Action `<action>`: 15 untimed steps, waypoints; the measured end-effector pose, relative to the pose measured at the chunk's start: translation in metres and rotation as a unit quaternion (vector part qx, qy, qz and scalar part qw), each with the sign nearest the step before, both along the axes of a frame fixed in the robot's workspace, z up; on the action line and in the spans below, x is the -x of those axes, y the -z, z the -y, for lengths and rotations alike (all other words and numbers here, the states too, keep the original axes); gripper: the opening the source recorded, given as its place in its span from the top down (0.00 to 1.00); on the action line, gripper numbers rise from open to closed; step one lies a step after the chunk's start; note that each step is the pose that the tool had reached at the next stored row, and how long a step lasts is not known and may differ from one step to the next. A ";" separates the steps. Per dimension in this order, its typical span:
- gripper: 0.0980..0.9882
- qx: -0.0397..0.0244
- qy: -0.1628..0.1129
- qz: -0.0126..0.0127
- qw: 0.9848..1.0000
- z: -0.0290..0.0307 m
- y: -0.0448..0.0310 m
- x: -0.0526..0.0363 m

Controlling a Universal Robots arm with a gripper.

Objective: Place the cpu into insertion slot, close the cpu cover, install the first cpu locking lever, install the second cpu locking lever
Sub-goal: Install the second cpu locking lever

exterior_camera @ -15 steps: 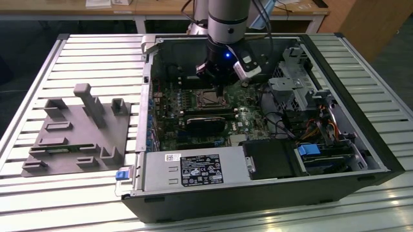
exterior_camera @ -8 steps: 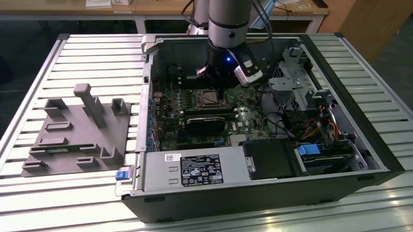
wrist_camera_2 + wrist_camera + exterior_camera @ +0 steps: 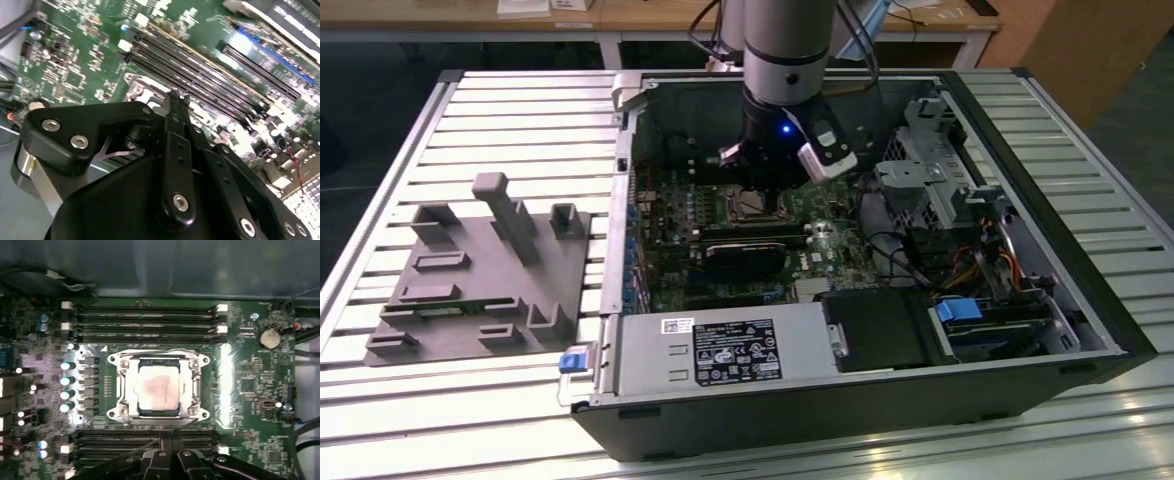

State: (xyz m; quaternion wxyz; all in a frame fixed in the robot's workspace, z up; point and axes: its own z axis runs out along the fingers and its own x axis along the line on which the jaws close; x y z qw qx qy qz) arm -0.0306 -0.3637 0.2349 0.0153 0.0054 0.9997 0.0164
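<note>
Arm: you see one robot arm [image 3: 785,60] reaching down into the open computer case [image 3: 854,250], which lies on its side on the slatted desk [image 3: 400,140].
Tool: one tool [image 3: 170,436]; in both wrist views its two fingertips [image 3: 178,98] are pressed together with nothing between them, poised just above the motherboard [image 3: 250,385] beside the socket.
Cpu: one cpu [image 3: 158,391], its silver-grey top showing, seated flat in the insertion slot [image 3: 129,416] in the first wrist view.
Cpu cover: one cpu cover [image 3: 122,390], lying flat around the chip, its square opening framing the metal top.
Memory slots: you can count four long black memory slots [image 3: 145,322] on the far side of the socket from the tool; more run beneath the fingertips, their number hidden.
Fixture: one grey moulded fixture block [image 3: 474,270] sits on the desk at the exterior view's left of the case, well apart from the arm.
Power supply: one grey power supply box [image 3: 714,352] fills the case's near corner.
</note>
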 end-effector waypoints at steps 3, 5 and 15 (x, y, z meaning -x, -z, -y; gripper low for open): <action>0.99 -0.001 0.000 0.000 1.000 0.0018 0.0000 0.0069; 0.99 -0.001 0.000 0.000 1.000 0.0022 0.0001 0.0123; 0.99 -0.003 0.000 0.000 1.000 0.0025 0.0093 0.0240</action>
